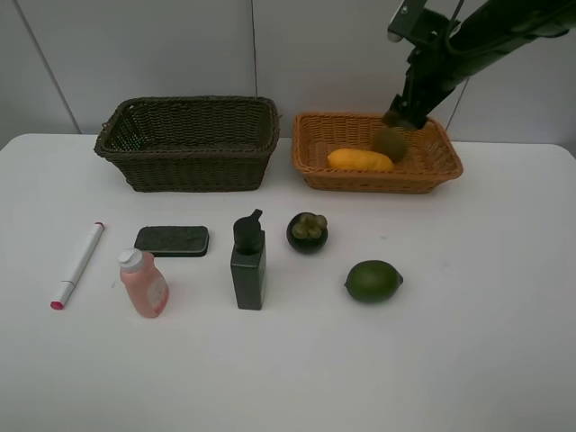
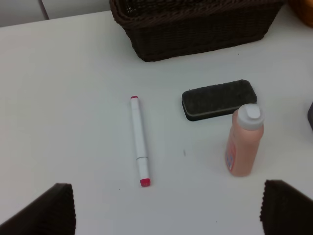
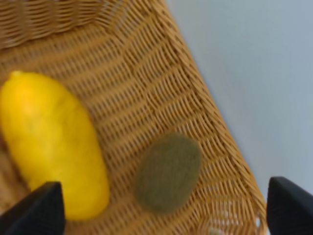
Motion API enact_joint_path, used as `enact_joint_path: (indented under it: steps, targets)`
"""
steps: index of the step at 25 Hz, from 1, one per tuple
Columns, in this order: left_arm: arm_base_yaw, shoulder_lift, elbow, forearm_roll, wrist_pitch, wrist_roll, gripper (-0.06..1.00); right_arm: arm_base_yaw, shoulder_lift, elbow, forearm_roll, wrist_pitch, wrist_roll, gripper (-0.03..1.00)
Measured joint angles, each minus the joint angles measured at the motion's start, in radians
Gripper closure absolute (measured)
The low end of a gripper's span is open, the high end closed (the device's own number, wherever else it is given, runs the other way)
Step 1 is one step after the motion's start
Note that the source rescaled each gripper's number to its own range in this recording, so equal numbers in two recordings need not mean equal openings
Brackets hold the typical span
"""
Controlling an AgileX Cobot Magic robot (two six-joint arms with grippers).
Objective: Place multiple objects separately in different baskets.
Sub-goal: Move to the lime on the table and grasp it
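I see a plain white surface (image 1: 468, 360) and, behind it, a pale grey panelled wall (image 1: 180, 54)

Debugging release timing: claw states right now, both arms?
Left claw: open, empty.
Right claw: open, empty, over the brown oval kiwi in the orange-tan woven wicker basket.

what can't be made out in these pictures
- Exterior high: dark basket floor partly hidden by its own front wall.
- Right wrist: kiwi motion-blurred; in exterior high, whether the right gripper touches it is unclear.
- Left wrist: black pump bottle cut off by the frame edge.
- Exterior high and left wrist: pink bottle print too small to read.
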Motion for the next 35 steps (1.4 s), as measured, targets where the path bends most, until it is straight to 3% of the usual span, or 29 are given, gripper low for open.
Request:
enact_joint_path:
  steps: [6,10,23,27,35]
  targets:
    - [0.000,0.000,0.000,0.000,0.000,0.000,-0.06,0.003,-0.138,0.176,-0.032,0.014,-0.008,-0.01]
    - [0.000,0.000,0.000,0.000,0.000,0.000,-0.06,0.038,-0.212,0.274,-0.077,0.093,-0.008,-0.02]
    - [0.000,0.000,0.000,0.000,0.000,0.000,-0.06,0.283,-0.286,0.383,-0.138,0.305,-0.009,-0.02]
    - [0.000,0.000,0.000,0.000,0.000,0.000,-0.06,0.329,-0.286,0.413,-0.140,0.323,-0.009,-0.02]
    - [0.000,0.000,0.000,0.000,0.000,0.000,-0.06,0.396,-0.282,0.520,-0.141,0.272,-0.009,-0.02]
